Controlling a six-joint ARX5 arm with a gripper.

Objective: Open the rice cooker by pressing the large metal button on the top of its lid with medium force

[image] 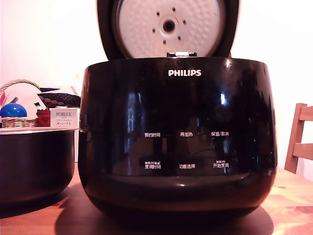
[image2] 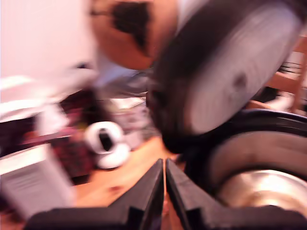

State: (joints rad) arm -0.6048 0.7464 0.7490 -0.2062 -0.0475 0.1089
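The glossy black rice cooker (image: 178,142) with its white PHILIPS logo fills the middle of the exterior view. Its lid (image: 104,29) stands raised open, showing the round pale dimpled inner plate (image: 168,27) with a central hole. In the blurred wrist view the lid (image2: 225,72) is tilted up above the cooker's open rim, and the shiny heating plate (image2: 261,191) shows inside. My gripper (image2: 164,165) is shut with its black fingertips together, empty, beside the cooker's rim. The gripper does not show in the exterior view. The metal button is visible at the top centre of the cooker's rim in the exterior view.
A smaller plain black pot (image: 34,164) sits at the exterior view's left. Behind it are a white PORLEX box (image: 63,117) and a basket with a blue ball (image: 12,110). A wooden chair (image: 299,139) stands at the right. A white round object (image2: 108,143) lies on the wooden table (image: 288,205).
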